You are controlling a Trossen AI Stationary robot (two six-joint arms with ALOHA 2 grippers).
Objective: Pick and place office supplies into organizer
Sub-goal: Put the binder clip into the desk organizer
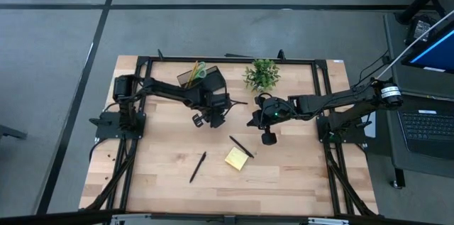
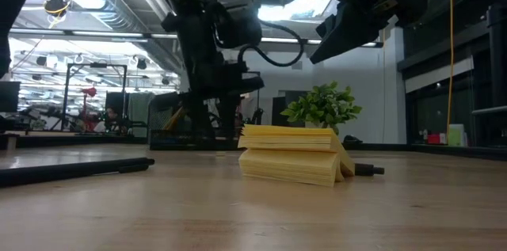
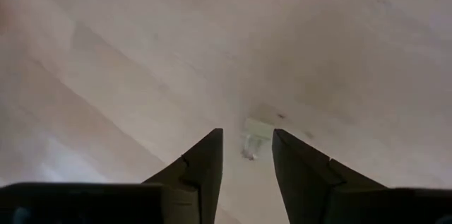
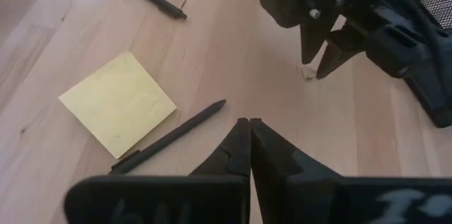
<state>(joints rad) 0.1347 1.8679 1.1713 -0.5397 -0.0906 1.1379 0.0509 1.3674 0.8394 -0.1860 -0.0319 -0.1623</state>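
Observation:
My left gripper (image 1: 211, 121) hangs open over the table's middle, pointing steeply down. Its two fingers stand on either side of a small pale piece (image 3: 251, 143) that lies on the wood; I see no touch. That piece (image 4: 308, 73) also shows under the left gripper (image 4: 316, 68) in the right wrist view. My right gripper (image 4: 248, 121) is shut and holds nothing, above the table to the right of it. The black organizer (image 1: 193, 77) stands at the far edge with green-handled scissors and a pencil upright in it.
A yellow sticky-note pad (image 1: 236, 158) lies on the table's near half, with one black pen (image 1: 241, 147) beside it and another (image 1: 198, 167) to its left. A small green potted plant (image 1: 262, 74) stands at the far edge, right of the organizer.

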